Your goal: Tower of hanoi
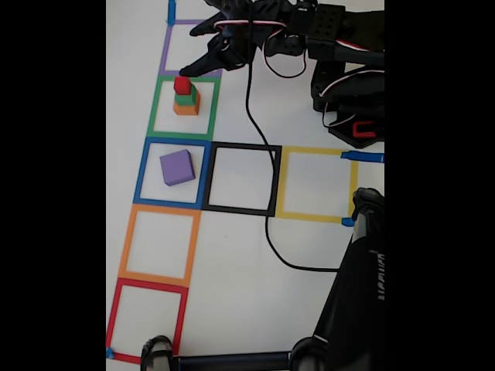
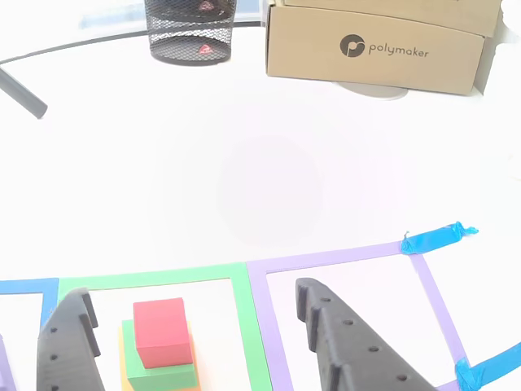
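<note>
Red cube atop stack, hand open

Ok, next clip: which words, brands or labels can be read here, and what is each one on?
"polymaker", with a round logo to its left: on the cardboard box at the back of the table, other view.
White lettering on the black stand at lower right, fixed view: too blurred to read.
The cubes and tape squares carry no text.

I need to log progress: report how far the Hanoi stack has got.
Done: the red cube sits on the green cube, which sits on the orange cube, all inside the green tape square. The purple cube stands alone in the blue tape square.

In hand: nothing; the gripper has open jaws straddling the stack.

Left: uniting the stack with the purple cube.
</note>
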You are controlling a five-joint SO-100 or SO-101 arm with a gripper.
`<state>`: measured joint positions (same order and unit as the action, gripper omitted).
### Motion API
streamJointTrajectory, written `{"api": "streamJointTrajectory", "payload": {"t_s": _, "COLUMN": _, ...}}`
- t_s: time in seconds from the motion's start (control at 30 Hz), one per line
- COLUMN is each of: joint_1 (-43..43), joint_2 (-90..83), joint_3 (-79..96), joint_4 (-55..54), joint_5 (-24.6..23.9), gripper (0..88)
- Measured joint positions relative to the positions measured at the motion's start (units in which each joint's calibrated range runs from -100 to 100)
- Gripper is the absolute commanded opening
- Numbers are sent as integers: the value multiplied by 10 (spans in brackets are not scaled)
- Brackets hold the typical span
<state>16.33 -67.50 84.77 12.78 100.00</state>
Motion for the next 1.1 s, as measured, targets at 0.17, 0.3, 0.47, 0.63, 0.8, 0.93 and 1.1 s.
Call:
{"api": "streamJointTrajectory", "payload": {"t_s": 0.17, "joint_1": 13, "joint_2": 90, "joint_3": 57, "joint_4": -161, "joint_5": -2, "gripper": 286}}
{"api": "streamJointTrajectory", "payload": {"t_s": 0.3, "joint_1": 13, "joint_2": 178, "joint_3": 78, "joint_4": -281, "joint_5": -2, "gripper": 281}}
{"api": "streamJointTrajectory", "payload": {"t_s": 0.47, "joint_1": -9, "joint_2": 278, "joint_3": 88, "joint_4": -399, "joint_5": -4, "gripper": 275}}
{"api": "streamJointTrajectory", "payload": {"t_s": 0.63, "joint_1": -39, "joint_2": 325, "joint_3": 89, "joint_4": -447, "joint_5": -4, "gripper": 267}}
{"api": "streamJointTrajectory", "payload": {"t_s": 0.8, "joint_1": -48, "joint_2": 376, "joint_3": 89, "joint_4": -487, "joint_5": -4, "gripper": 266}}
{"api": "streamJointTrajectory", "payload": {"t_s": 0.93, "joint_1": -48, "joint_2": 429, "joint_3": 87, "joint_4": -520, "joint_5": -4, "gripper": 262}}
{"api": "streamJointTrajectory", "payload": {"t_s": 1.1, "joint_1": -53, "joint_2": 492, "joint_3": 64, "joint_4": -555, "joint_5": -4, "gripper": 237}}
